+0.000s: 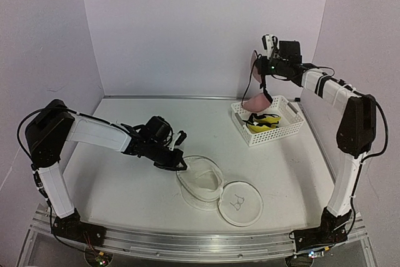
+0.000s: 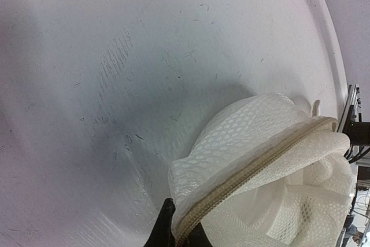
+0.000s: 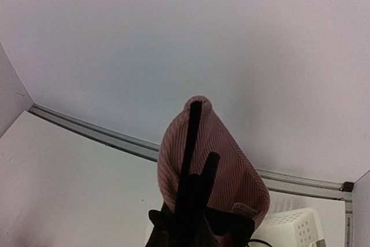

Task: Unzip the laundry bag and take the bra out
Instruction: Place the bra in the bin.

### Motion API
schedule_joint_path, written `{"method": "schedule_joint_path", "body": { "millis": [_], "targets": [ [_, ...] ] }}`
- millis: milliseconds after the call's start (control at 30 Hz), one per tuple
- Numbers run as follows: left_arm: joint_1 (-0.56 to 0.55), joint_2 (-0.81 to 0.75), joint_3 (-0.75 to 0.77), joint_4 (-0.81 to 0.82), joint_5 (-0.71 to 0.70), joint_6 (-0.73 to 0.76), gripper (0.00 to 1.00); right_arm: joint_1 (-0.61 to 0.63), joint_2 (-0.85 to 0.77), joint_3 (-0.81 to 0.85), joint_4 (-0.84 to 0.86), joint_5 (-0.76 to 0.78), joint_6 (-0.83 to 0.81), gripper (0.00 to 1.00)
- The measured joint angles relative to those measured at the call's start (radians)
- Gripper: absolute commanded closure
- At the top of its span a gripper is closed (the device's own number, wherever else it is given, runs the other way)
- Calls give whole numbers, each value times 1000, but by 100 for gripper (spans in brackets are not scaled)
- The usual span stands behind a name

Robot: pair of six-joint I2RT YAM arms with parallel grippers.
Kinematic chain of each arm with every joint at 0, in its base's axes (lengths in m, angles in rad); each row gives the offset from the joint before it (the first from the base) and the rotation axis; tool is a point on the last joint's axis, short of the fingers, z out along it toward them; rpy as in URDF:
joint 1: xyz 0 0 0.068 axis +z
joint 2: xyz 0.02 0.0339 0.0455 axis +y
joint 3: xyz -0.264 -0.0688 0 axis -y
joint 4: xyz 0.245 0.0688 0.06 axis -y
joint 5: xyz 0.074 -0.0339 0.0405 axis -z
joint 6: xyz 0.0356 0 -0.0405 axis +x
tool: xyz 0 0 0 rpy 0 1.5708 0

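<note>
Only the overhead view shows both arms. The right gripper (image 1: 265, 79) is clamped on the pink bra (image 1: 257, 101), which dangles over the basket (image 1: 278, 134) at upper right. The left wrist view shows the left gripper (image 2: 173, 229) pinching the zipper rim of the laundry bag (image 2: 266, 160), which lies lower centre overhead. The table (image 1: 112, 186) is white and the walls (image 1: 187, 23) lilac.

Top view from above-behind, wrist views close, all sharing table (image 1: 112, 192)

A white desk (image 1: 119, 186), scuffed and evenly lit, spans the scene. Behind it rises a plain pale lilac back wall (image 1: 206, 23); matching side walls (image 1: 37, 35) flank it. A metal rail (image 1: 187, 242) edges its near side.
</note>
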Motion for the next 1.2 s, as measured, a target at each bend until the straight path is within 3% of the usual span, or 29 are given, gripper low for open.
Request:
{"method": "schedule_joint_path", "body": {
  "millis": [267, 533, 800, 1000, 1200],
  "targets": [
    [0, 0, 0, -16, 0, 2, 100, -89, 53, -88, -6, -164, 68, 100],
    [0, 4, 0, -16, 1, 12, 100, -92, 51, -235, -35, -192, 21, 100],
    [0, 26, 10, -16, 8, 16, 100, -89, 11, -278, -175, -165, -61, 100],
    [0, 27, 11, -16, 9, 16, 100, -88, 5, -278, -244, -125, -90, 94],
    [0, 27, 11, -16, 9, 15, 100, -76, 18, -264, -265, -92, -87, 74]
  ]
}}
